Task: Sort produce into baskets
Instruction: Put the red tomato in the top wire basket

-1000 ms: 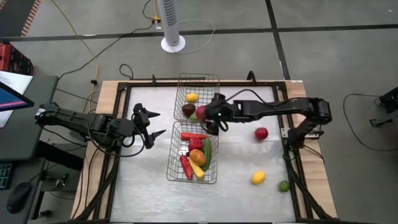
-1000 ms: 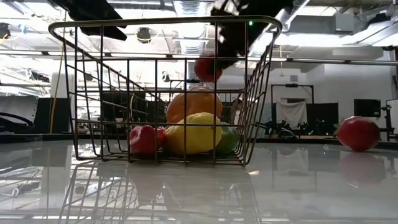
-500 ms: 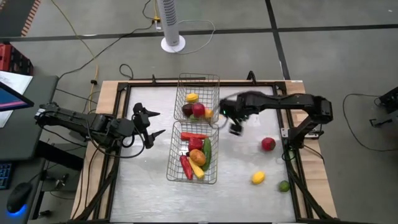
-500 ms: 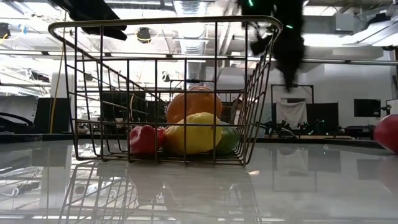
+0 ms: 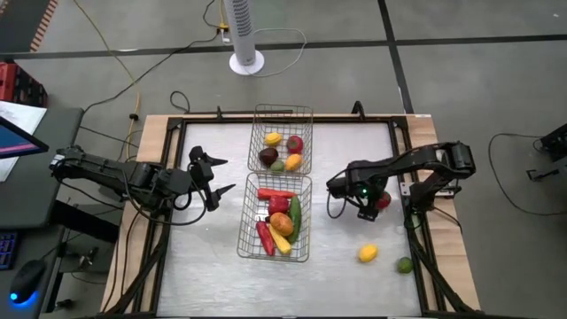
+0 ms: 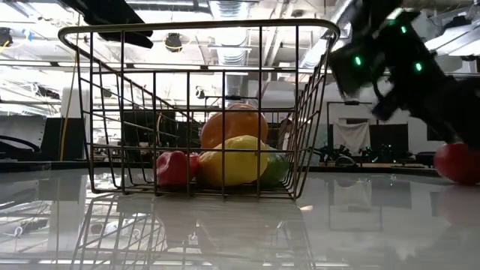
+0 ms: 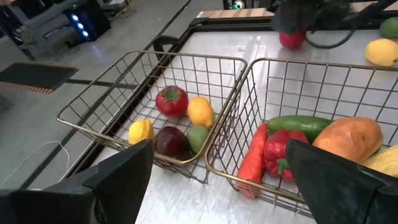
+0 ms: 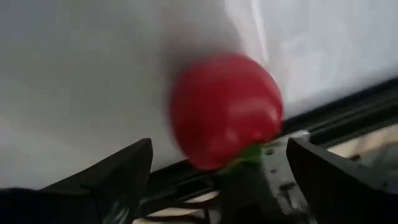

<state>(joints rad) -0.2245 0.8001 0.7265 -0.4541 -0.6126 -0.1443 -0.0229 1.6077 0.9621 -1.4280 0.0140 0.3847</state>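
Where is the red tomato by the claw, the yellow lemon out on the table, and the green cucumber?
red tomato [image 8: 225, 111], right wrist view, middle of its round red side.
yellow lemon [image 5: 368, 253], high view, centre of the fruit.
green cucumber [image 7: 300, 124], left wrist view, middle of its long body.

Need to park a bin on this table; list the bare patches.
Bare: the white tabletop between the left gripper and the two silver wire baskets. Crowded: the right edge, with the right gripper, red tomato, yellow lemon, green lime.
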